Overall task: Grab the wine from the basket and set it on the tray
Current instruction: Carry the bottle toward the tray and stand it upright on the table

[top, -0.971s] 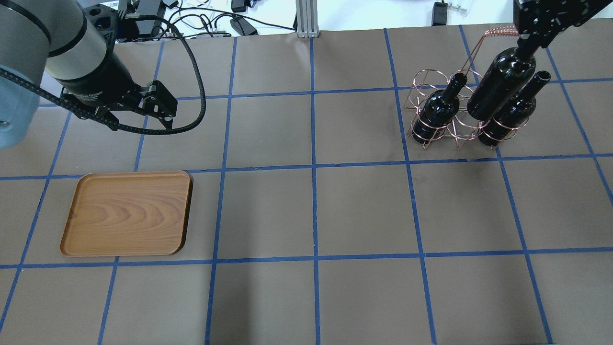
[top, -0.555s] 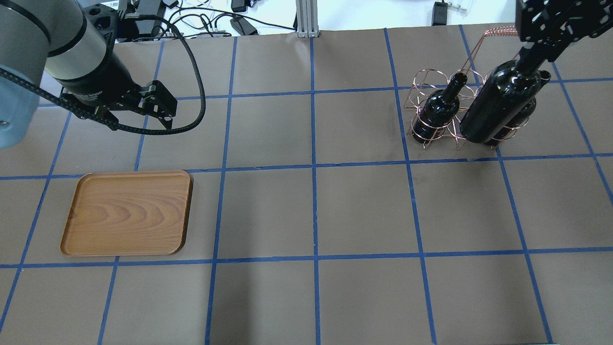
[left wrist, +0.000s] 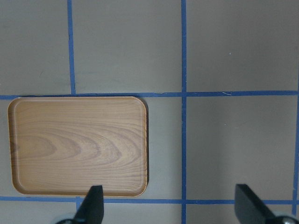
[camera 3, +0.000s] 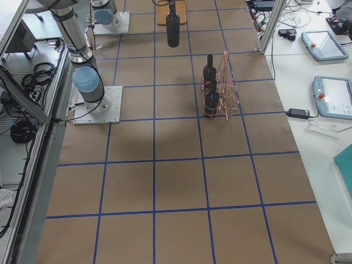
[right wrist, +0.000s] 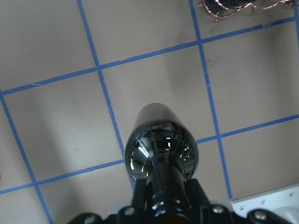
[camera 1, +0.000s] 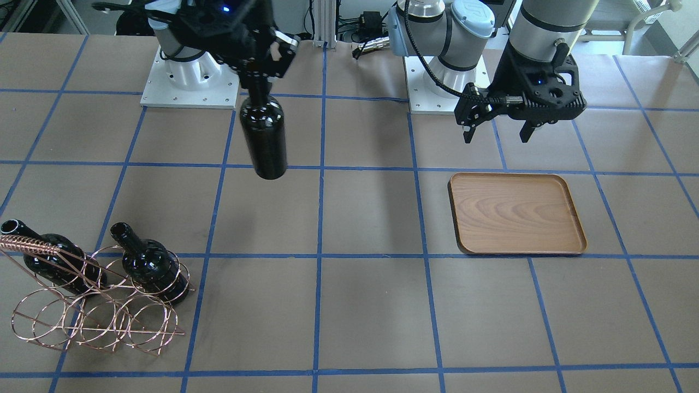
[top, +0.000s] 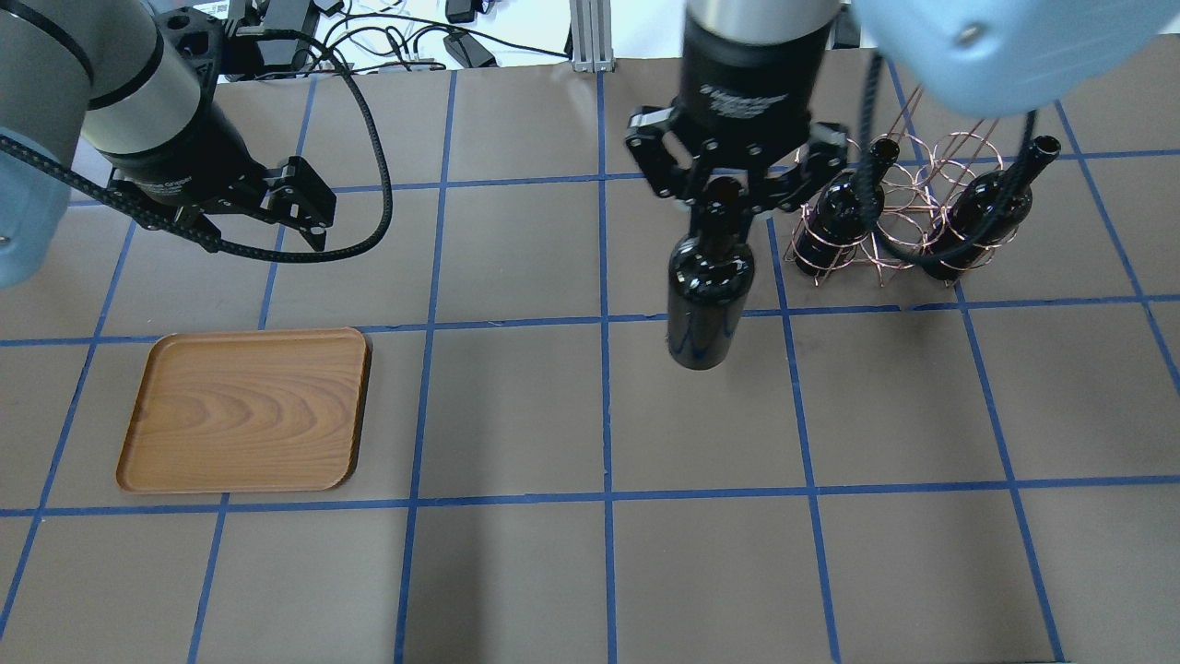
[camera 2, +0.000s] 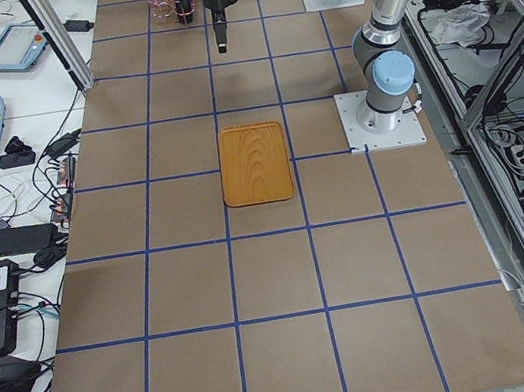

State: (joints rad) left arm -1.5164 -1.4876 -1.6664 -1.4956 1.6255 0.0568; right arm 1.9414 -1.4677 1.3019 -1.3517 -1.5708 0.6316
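Observation:
My right gripper [top: 722,195] is shut on the neck of a near-black wine bottle [top: 708,295], which hangs upright in the air over the table's middle, well left of the basket. It also shows in the front view [camera 1: 264,136] and the right wrist view [right wrist: 161,151]. The copper wire basket [top: 890,207] stands at the back right with two more bottles [top: 841,214] [top: 985,214] in its rings. The wooden tray [top: 247,410] lies bare at the front left. My left gripper [top: 309,217] is open and empty, hovering behind the tray [left wrist: 77,144].
The table is brown paper with a blue tape grid [top: 604,318]. Cables and power bricks [top: 369,37] lie along the back edge. The arm bases [camera 1: 185,82] sit at the robot's side of the table.
My right gripper has carried the bottle up out of the basket and far to the left, toward the table's middle. The left arm has barely moved.

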